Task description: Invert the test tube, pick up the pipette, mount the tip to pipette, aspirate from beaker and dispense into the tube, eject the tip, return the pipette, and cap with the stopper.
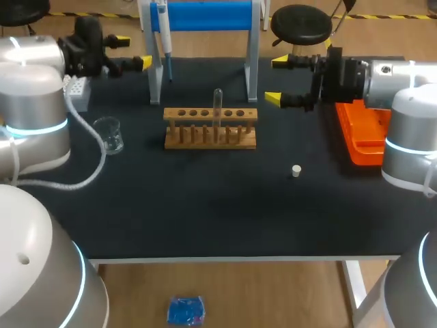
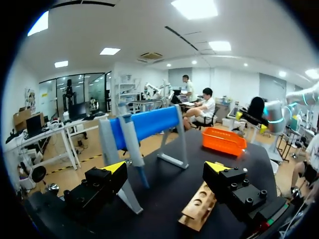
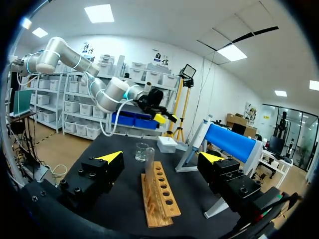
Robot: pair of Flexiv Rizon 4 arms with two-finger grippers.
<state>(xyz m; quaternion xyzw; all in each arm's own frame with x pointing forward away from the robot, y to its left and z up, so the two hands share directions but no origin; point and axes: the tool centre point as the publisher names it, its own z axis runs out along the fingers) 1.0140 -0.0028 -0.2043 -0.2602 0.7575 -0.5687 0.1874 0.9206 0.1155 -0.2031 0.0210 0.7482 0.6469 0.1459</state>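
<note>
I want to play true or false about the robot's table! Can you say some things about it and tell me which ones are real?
1. The test tube stands in the wooden rack. True.
2. The right tool is holding the stopper. False: the right tool is open and empty, and the stopper lies on the table, apart from it.
3. The beaker stands on the left arm's side of the rack. True.
4. The left tool is gripping the pipette. False: the pipette hangs on the blue stand, and the left tool is open with nothing in it.
</note>
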